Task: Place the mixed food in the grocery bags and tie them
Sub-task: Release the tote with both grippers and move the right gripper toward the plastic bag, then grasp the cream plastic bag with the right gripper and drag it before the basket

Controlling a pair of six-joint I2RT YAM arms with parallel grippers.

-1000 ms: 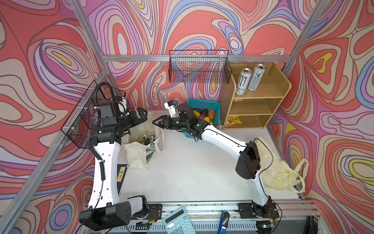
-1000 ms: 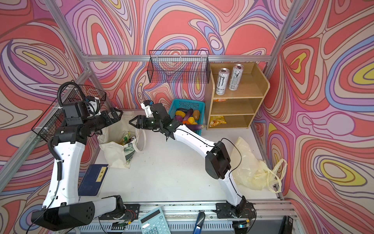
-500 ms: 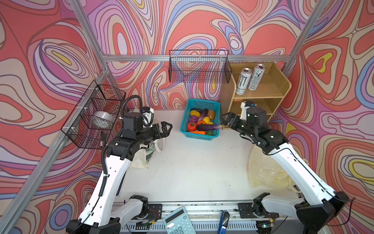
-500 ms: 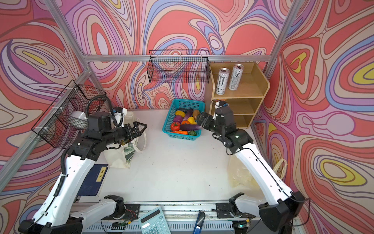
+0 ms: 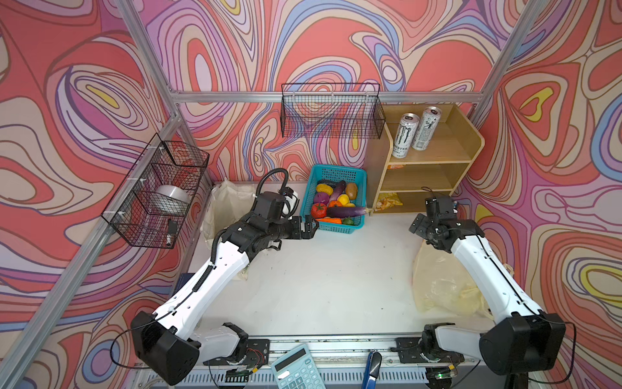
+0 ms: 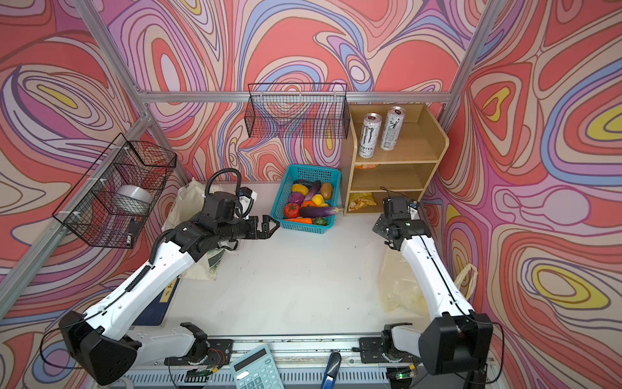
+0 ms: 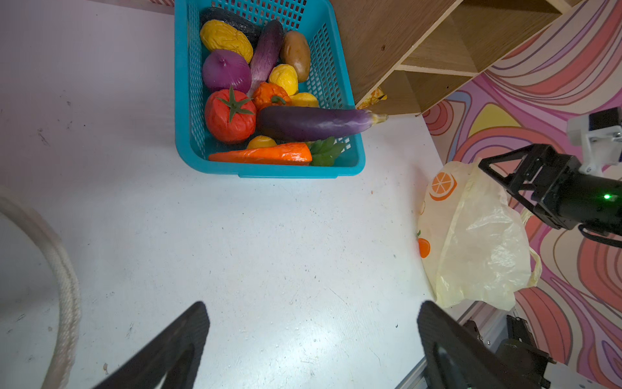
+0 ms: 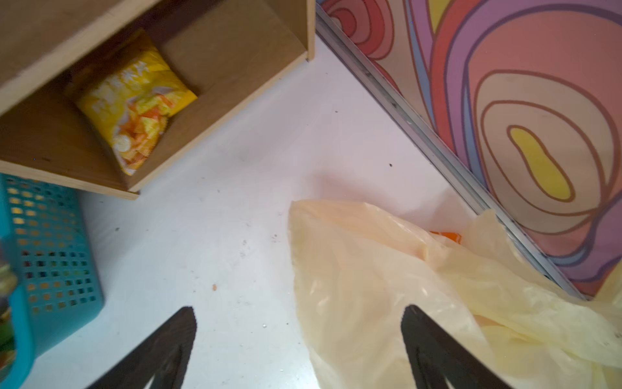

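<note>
1. The toy vegetables [image 5: 336,206] sit heaped in the teal basket [image 5: 340,229] at the back of the counter [image 5: 336,286], and a snack packet [image 8: 134,101] lies in the wooden shelf [image 5: 430,156].
2. The plastic bag [image 5: 437,286] slumps under the right arm and the canvas tote [image 5: 229,205] lies behind the left, likely one bag per arm.
3. The left gripper [image 5: 312,229] hangs just beside the basket, jaws wide and empty.
4. The right gripper [image 5: 417,229] hovers over the plastic bag, jaws spread, holding nothing.

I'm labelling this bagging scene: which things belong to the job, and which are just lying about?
Job: toy vegetables in the teal basket, yellow snack packet, pale-yellow plastic bag, canvas tote.
Lying about: two drink cans, wooden shelf, wire baskets, calculator.
</note>
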